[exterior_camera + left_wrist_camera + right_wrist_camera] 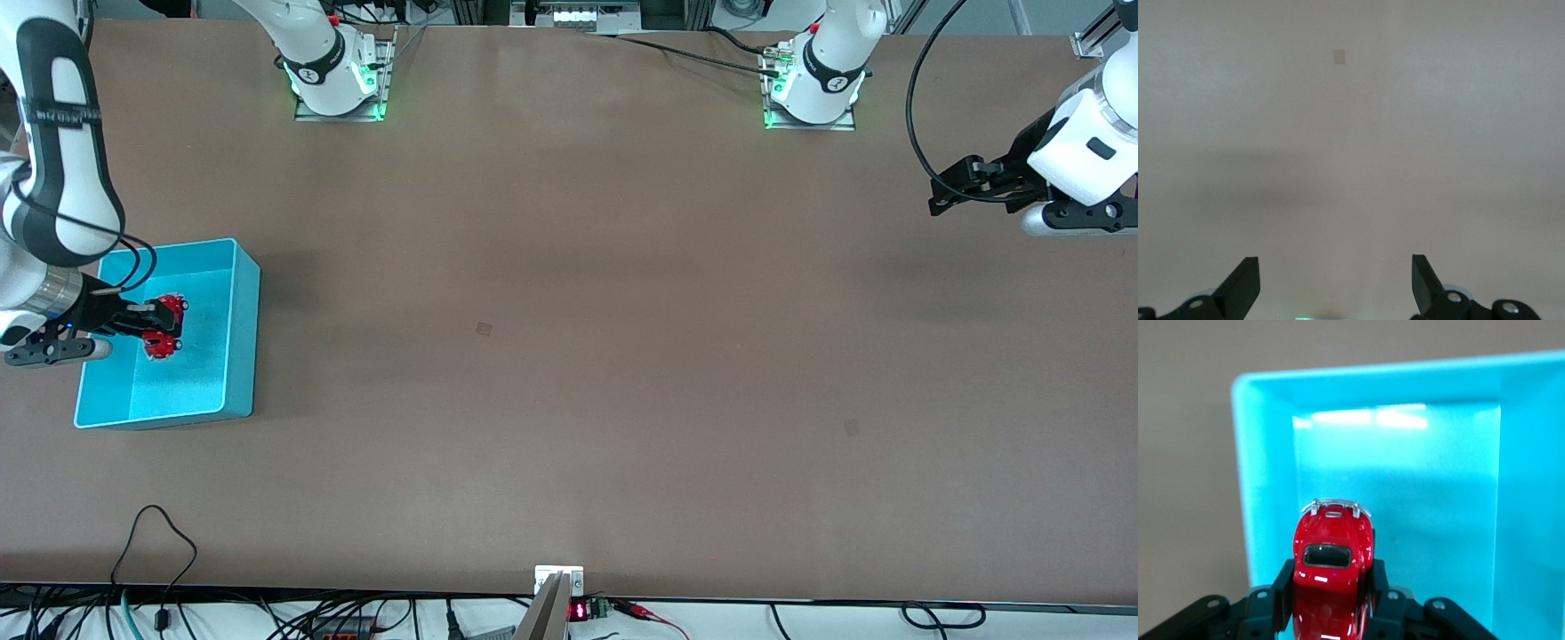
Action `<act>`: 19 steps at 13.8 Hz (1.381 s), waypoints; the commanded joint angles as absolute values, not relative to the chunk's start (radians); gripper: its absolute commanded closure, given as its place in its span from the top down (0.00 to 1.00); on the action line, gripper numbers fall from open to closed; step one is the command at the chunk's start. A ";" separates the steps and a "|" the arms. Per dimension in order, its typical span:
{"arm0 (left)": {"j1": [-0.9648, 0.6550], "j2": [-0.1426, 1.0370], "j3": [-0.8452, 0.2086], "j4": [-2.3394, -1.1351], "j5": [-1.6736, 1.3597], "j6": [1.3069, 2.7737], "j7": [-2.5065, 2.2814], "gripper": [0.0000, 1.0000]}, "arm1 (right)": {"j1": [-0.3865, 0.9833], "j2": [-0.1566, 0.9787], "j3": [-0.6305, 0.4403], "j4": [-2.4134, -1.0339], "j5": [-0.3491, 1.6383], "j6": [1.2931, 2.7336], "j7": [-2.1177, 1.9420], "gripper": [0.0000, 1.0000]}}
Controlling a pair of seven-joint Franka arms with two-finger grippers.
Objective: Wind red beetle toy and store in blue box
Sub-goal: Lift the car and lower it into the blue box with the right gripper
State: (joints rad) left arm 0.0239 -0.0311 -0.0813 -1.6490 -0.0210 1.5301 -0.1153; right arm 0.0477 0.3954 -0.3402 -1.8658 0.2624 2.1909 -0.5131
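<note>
The blue box [240,338] stands near the right arm's end of the table. My right gripper [166,322] is shut on the red beetle toy [165,325] and holds it over the inside of the box. In the right wrist view the glossy red car [1331,570] sits between the two black fingers [1283,587], with the box's floor [1431,520] below it. My left gripper [956,187] hangs open and empty over the bare table at the left arm's end and waits; its fingers [1245,283] stand wide apart.
The brown table [569,356] lies bare across its middle. A small pale patch [484,329] marks the tabletop near the centre and shows in the left wrist view [1339,57]. Cables run along the table's near edge [160,533].
</note>
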 commanded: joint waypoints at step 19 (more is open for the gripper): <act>0.031 -0.031 -0.084 -1.629 -0.002 1.509 -0.121 1.00 | 0.034 0.611 -0.331 -1.822 0.267 2.382 -0.492 1.00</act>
State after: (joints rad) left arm 0.0254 -0.0311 -0.0808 -1.6489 -0.0210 1.5301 -0.1153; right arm 0.0377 0.6397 -0.3379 -1.8317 0.2611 2.3902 -0.5056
